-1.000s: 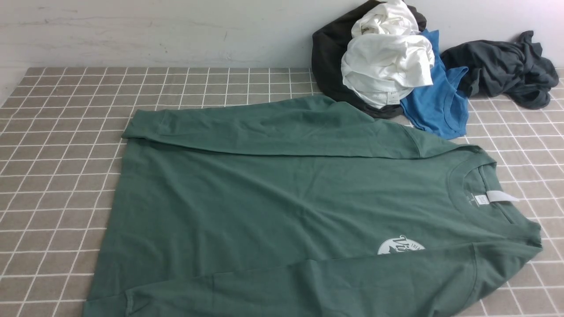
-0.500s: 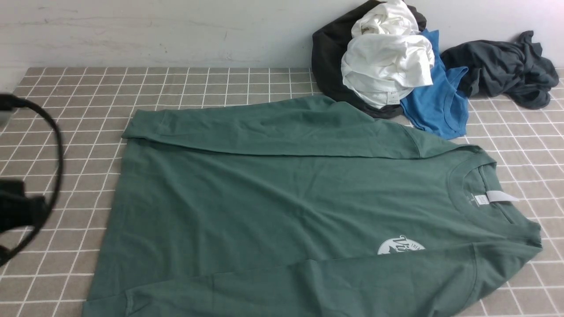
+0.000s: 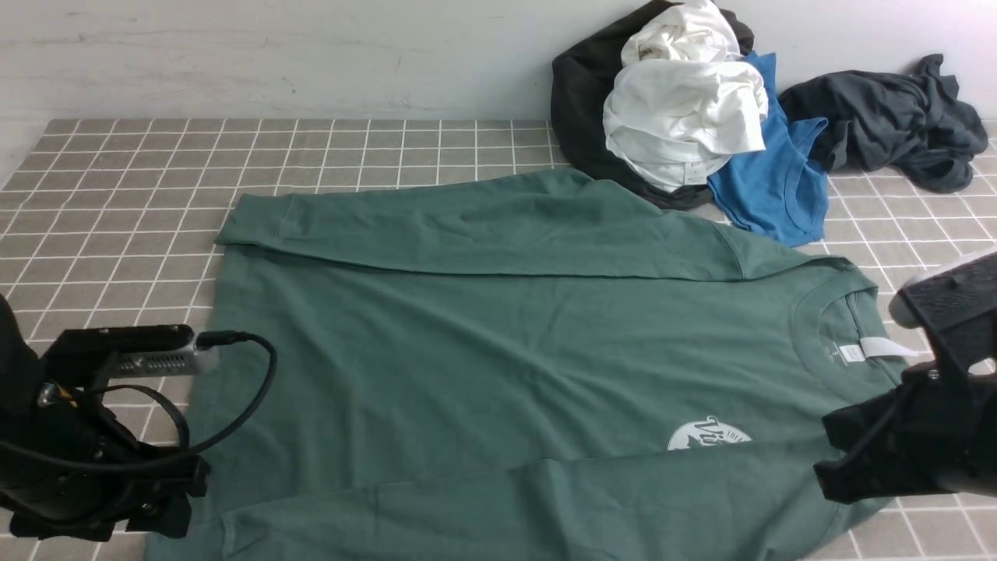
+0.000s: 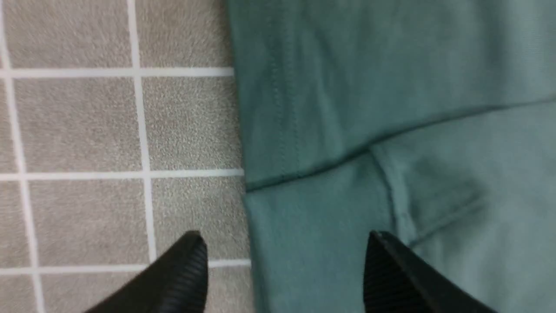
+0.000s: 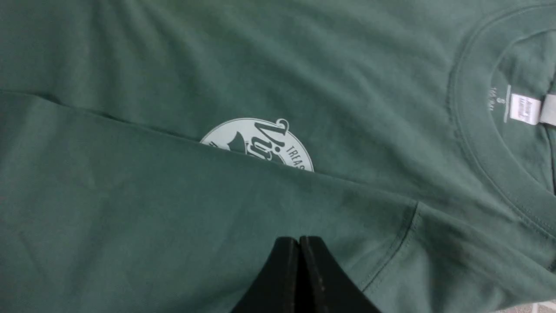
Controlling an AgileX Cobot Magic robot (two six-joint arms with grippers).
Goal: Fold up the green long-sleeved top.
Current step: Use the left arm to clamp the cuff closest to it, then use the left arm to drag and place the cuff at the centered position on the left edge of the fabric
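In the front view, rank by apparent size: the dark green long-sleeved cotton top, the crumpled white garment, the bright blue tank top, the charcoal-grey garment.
1. Dark green long-sleeved top, by far.
2. White garment and charcoal-grey garment: alike, unranked.
3. Blue tank top, partly covered.

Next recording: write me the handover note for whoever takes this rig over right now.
Left gripper: open, holding nothing, straddling the hem-side edge of the green top.
Right gripper: shut, nothing pinched, over the near sleeve by the shoulder seam.
The top lies flat on the tiled table, collar toward the robot's right.
Done: both sleeves laid across the body.
Left: fold the body.
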